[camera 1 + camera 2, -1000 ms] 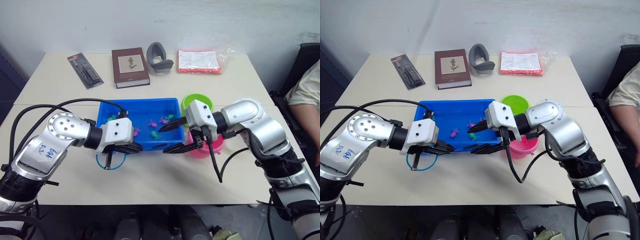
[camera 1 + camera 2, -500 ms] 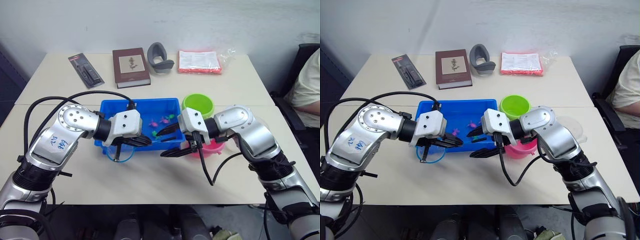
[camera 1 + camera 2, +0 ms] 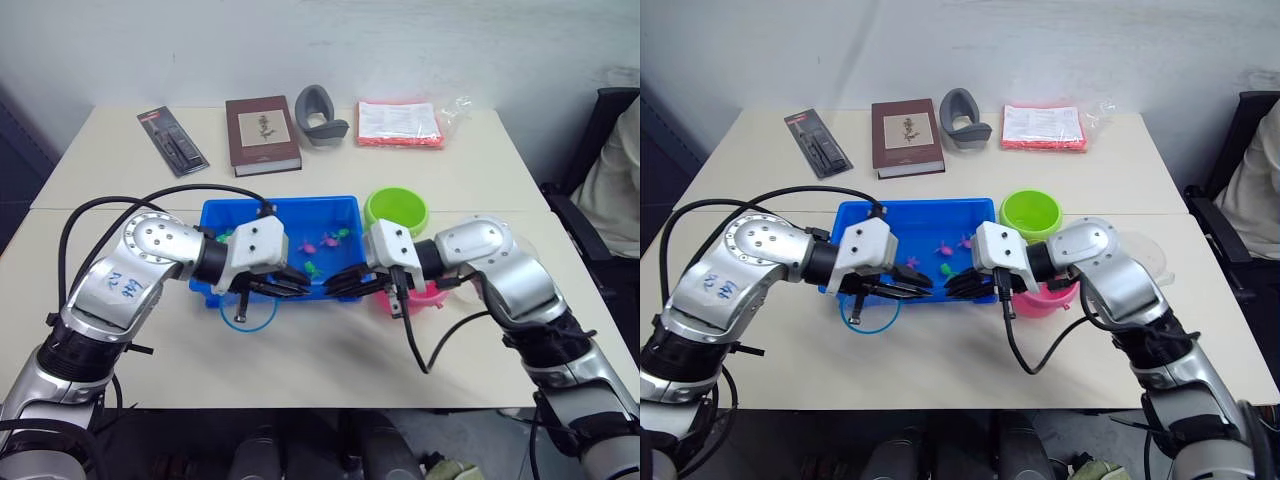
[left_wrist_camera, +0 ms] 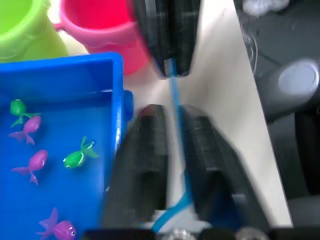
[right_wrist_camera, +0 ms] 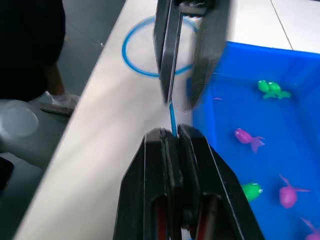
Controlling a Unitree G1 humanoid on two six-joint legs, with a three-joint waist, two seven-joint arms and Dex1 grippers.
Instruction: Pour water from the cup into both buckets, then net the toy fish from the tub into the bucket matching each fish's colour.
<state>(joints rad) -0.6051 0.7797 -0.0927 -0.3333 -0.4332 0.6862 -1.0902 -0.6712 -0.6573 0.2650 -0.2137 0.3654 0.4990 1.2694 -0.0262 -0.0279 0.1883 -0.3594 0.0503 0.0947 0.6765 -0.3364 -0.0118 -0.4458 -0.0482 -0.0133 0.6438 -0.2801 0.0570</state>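
The net is held above the blue tub's [image 3: 280, 202] near wall, with its blue hoop [image 3: 247, 311] in the air at the tub's near left corner. My right gripper [image 5: 171, 132] is shut on the net's thin handle [image 5: 170, 111]. My left gripper [image 4: 172, 112] faces it fingertip to fingertip, its fingers open on either side of the handle. Several green and pink toy fish [image 3: 312, 267] lie in the tub. To the right of the tub stands the green bucket [image 3: 396, 208], with the pink bucket [image 3: 432, 297] in front of it behind my right gripper. The clear cup [image 3: 1148, 252] stands behind my right arm.
Along the table's far edge lie a black packaged item [image 3: 172, 141], a brown book [image 3: 260, 133], a grey curved object [image 3: 318, 116] and a red packet [image 3: 398, 122]. A person [image 3: 618, 190] sits at the right edge. Bare tabletop lies in front of the tub.
My right gripper came down and closed on the net's handle. My left gripper, which held the net shut, has opened. The two grippers have come together at the tub's near wall.
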